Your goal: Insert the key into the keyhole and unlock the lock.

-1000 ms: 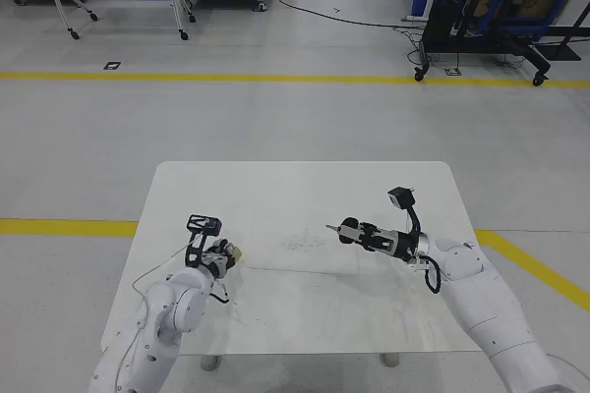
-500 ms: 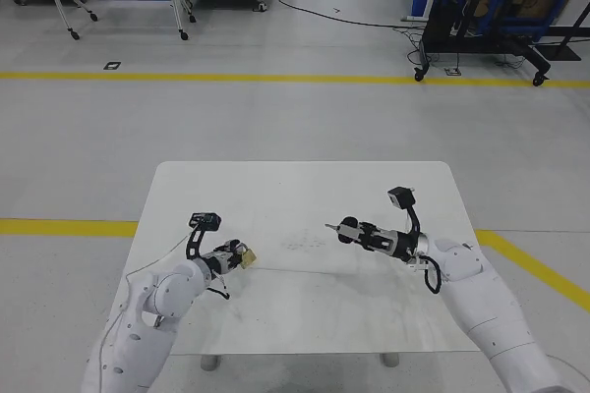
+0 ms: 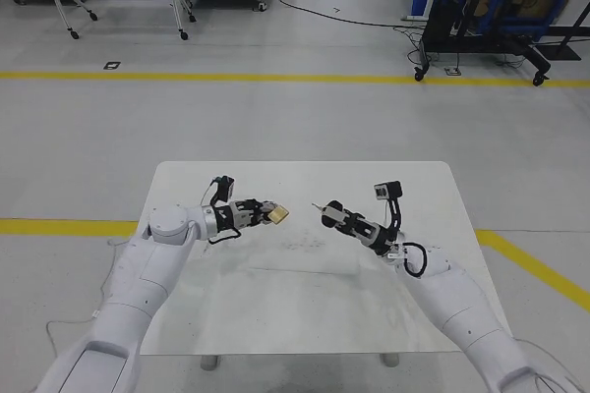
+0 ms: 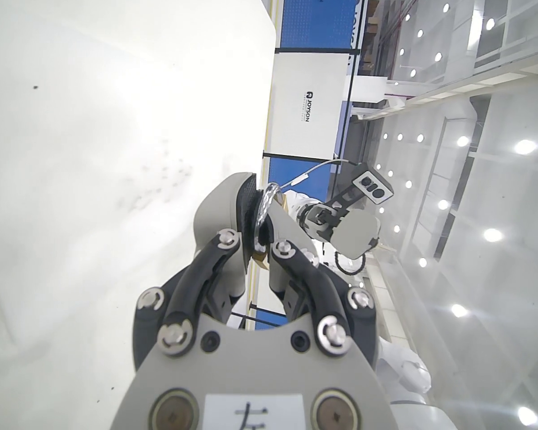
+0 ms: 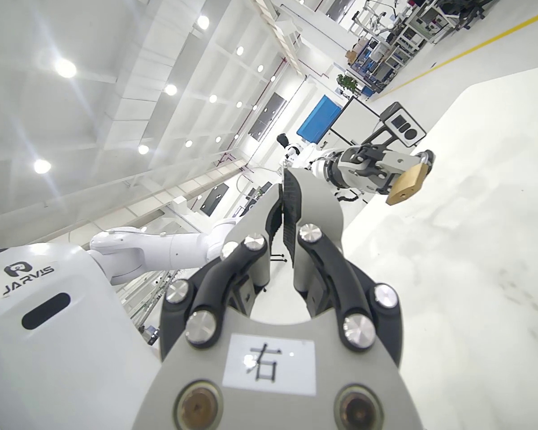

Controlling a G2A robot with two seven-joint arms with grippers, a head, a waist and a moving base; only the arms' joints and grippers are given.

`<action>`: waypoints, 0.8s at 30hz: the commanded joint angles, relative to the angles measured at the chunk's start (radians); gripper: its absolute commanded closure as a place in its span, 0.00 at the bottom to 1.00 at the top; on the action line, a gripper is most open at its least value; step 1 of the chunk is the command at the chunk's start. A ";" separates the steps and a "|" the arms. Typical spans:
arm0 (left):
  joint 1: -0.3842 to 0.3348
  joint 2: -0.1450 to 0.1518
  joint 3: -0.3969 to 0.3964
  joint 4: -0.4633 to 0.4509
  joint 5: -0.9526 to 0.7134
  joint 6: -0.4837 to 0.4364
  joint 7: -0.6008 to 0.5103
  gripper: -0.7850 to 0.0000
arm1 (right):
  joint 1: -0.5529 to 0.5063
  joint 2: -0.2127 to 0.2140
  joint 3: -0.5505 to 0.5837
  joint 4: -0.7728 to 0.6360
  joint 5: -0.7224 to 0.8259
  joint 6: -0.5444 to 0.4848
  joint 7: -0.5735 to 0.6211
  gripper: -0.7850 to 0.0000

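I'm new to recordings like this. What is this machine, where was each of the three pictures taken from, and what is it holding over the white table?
This is a robot with two arms, each ending in a two-fingered gripper. The top view comes from a camera on the robot and looks down at a white table. The other two pictures come from cameras on the wrists, so each looks along its own arm's fingers.

The left gripper is shut on a brass padlock, pinching it at the shackle end. The right wrist view shows that padlock from across the gap. The right gripper is shut, and a thin metal tip, seemingly the key, pokes out toward the padlock.

Padlock and key are apart, both held above the table. The table bears faint dark scuff marks.
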 commanded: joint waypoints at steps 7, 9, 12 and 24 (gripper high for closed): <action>-0.024 -0.004 0.011 0.028 -0.005 0.004 -0.032 1.00 | 0.005 -0.002 -0.001 -0.002 -0.007 0.008 -0.016 1.00; -0.024 -0.004 0.011 0.028 -0.005 0.004 -0.032 1.00 | 0.005 -0.002 -0.001 -0.002 -0.007 0.008 -0.016 1.00; -0.024 -0.004 0.011 0.028 -0.005 0.004 -0.032 1.00 | 0.005 -0.002 -0.001 -0.002 -0.007 0.008 -0.016 1.00; -0.008 -0.036 0.006 0.076 -0.272 0.095 -0.097 1.00 | 0.046 -0.042 -0.056 0.057 -0.044 0.027 -0.160 1.00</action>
